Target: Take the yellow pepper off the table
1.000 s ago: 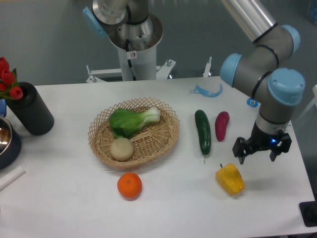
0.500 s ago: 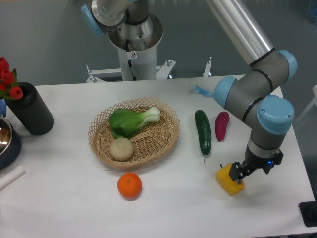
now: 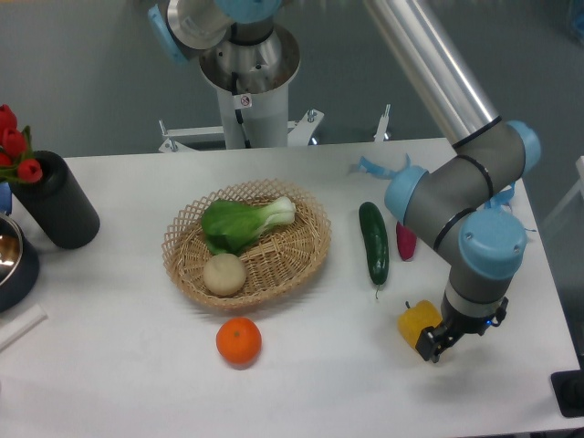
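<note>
Gripper [image 3: 434, 344] down over right half of yellow pepper [image 3: 417, 322] on table [image 3: 109, 365] near front-right edge; pepper extends leftward from fingers; jaws not closed.

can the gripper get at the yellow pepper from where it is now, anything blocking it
Probably yes. The gripper is already down at the right side of the yellow pepper, covering part of it. The cucumber lies apart, farther back, and nothing else crowds the pepper. The jaws have not closed.
</note>
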`<move>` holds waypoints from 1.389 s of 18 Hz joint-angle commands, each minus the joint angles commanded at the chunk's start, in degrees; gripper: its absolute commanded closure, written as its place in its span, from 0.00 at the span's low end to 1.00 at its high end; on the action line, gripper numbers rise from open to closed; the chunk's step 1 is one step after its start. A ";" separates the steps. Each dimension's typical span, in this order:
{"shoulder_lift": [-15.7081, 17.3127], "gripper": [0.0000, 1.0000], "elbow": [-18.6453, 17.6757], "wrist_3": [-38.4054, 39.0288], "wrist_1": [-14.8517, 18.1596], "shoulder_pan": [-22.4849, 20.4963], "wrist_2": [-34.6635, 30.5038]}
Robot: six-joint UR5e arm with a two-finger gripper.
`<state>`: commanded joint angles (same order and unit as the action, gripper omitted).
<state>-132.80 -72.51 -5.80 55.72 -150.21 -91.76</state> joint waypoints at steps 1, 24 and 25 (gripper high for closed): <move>-0.09 0.00 -0.09 0.00 0.00 0.00 0.00; 0.00 0.73 -1.23 -1.76 -0.26 0.27 0.79; 0.35 0.74 -1.41 -2.28 -0.18 0.26 0.88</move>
<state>-132.45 -73.91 -8.08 55.55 -149.94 -90.88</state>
